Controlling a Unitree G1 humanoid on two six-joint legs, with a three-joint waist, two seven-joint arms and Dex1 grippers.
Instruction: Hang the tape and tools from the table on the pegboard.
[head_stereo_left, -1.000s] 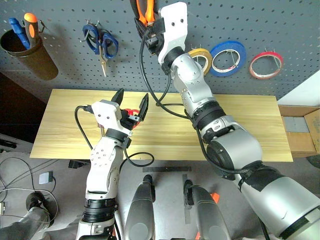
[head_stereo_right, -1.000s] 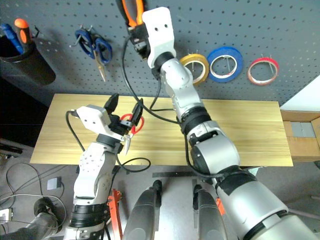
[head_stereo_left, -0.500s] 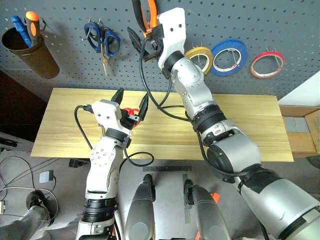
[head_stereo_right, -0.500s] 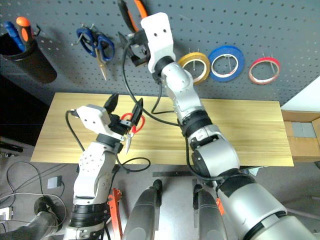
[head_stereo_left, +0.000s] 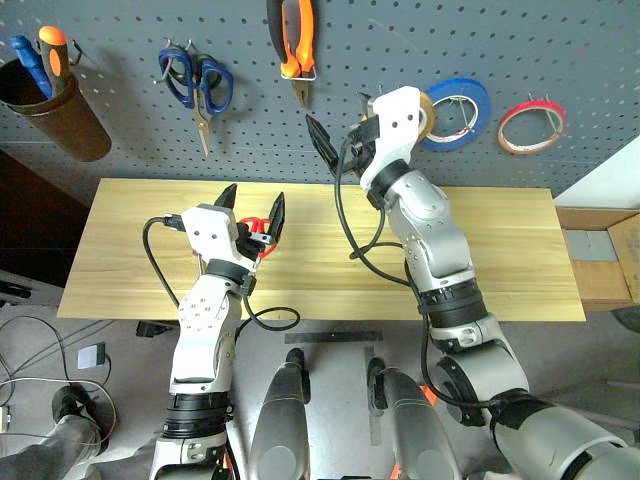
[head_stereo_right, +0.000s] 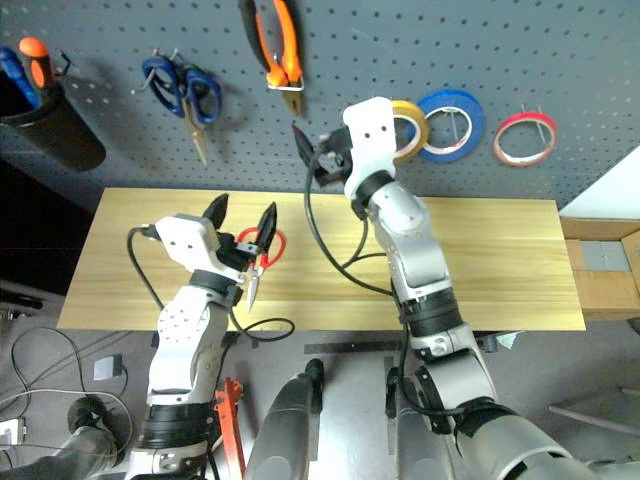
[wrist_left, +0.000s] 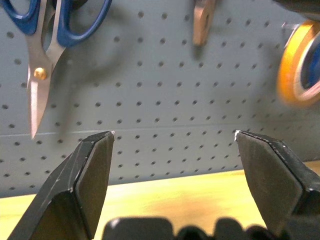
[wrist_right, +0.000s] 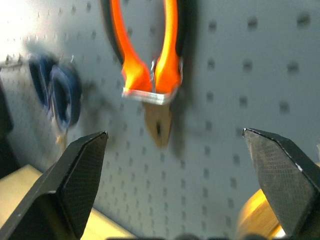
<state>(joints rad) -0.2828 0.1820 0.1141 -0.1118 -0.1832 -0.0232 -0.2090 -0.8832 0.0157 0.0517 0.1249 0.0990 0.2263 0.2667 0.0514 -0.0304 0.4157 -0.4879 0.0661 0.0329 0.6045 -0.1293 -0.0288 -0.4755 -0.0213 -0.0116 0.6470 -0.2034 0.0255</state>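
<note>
**Pliers on the hook, scissors next in line**

Low in the frame's left centre, the left gripper (head_stereo_left: 252, 205) hovers over the bench (head_stereo_left: 500, 260), its jaws spread wide and empty. Beneath and beside its right finger lie the red-handled scissors (head_stereo_right: 258, 255), flat on the wood, blades pointing toward the near edge; the jaws are near them but not visibly touching. Farther back, at centre, the right gripper (head_stereo_left: 343, 130) has dropped away from the pegboard (head_stereo_left: 120, 110) over the last second, its jaws now fully apart and holding nothing. The orange-and-black pliers (head_stereo_left: 293, 45), a second ago in its grasp at the top of the frame, hang alone from a hook at upper centre, nose down. That release appears to settle one tool. At upper right the red tape (head_stereo_left: 532, 125) already sits on its peg, beside the blue roll (head_stereo_left: 458, 110) and the yellow roll (head_stereo_right: 410, 128). The slim red-handled screwdriver cannot be made out. The scissors look like the next item to lift.
</note>
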